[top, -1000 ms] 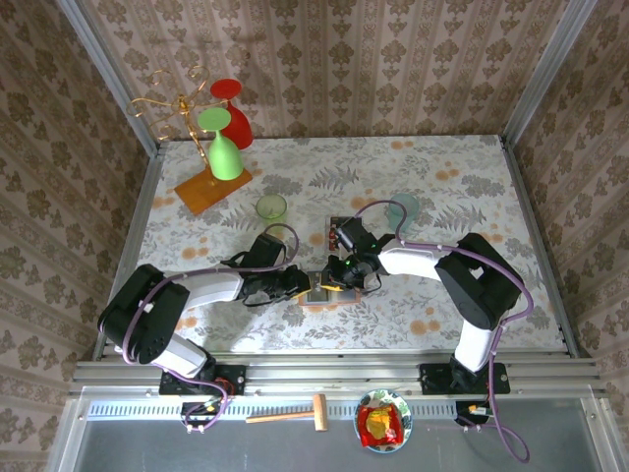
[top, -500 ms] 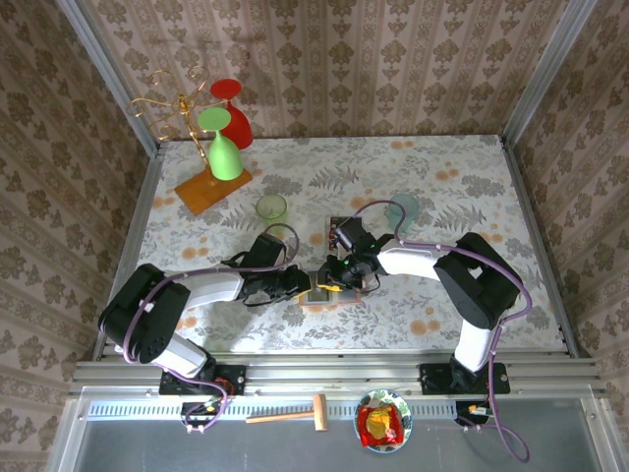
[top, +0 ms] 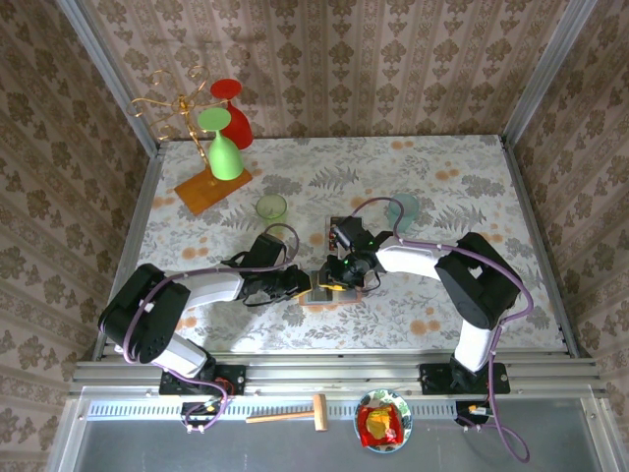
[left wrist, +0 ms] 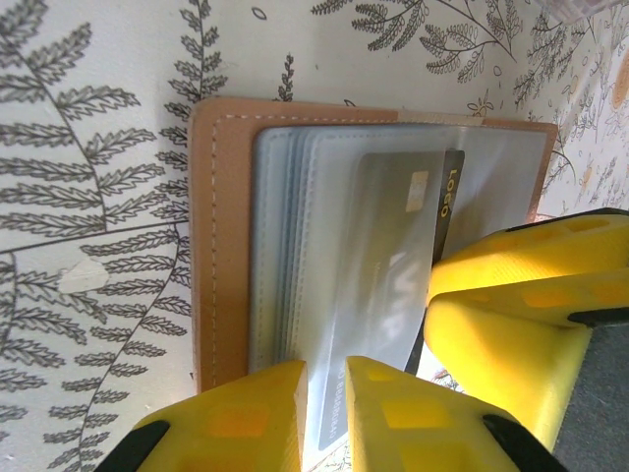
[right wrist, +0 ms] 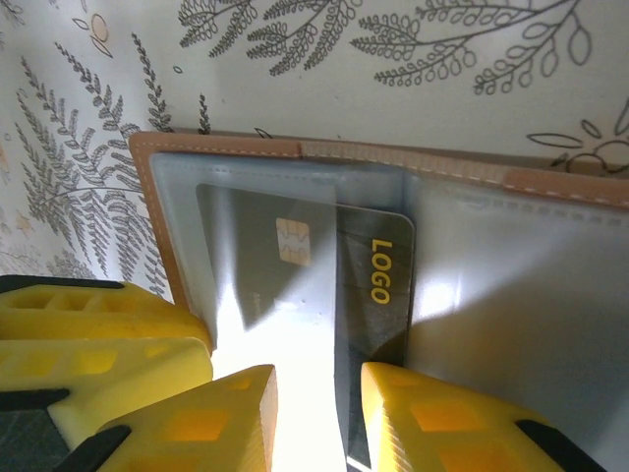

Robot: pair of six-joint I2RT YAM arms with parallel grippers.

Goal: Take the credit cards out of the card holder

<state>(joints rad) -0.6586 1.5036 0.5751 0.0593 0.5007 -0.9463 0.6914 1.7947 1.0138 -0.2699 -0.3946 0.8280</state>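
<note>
The tan card holder (left wrist: 221,246) lies open on the patterned table, its clear sleeves facing up, and sits between both grippers (top: 318,291). A dark credit card (right wrist: 378,270) with a gold "LOGO" sticks partway out of one sleeve. My left gripper (left wrist: 326,379) is part open at the near edge of a clear sleeve. My right gripper (right wrist: 319,379) stands open over the card's near end, one finger on each side, not pinching it. Its yellow fingers (left wrist: 521,315) reach in from the right in the left wrist view. From above, the left gripper (top: 301,286) and right gripper (top: 340,275) meet at the holder.
A gold rack on an orange base (top: 211,187) holds a green glass (top: 224,155) and a red glass (top: 234,116) at the back left. A small green cup (top: 271,206) and a clear cup (top: 402,208) stand behind the arms. A hammer (top: 290,414) and a bowl (top: 383,421) lie below the table's near edge.
The right gripper's jaws have spread apart. The left gripper and the card holder have stayed put.
</note>
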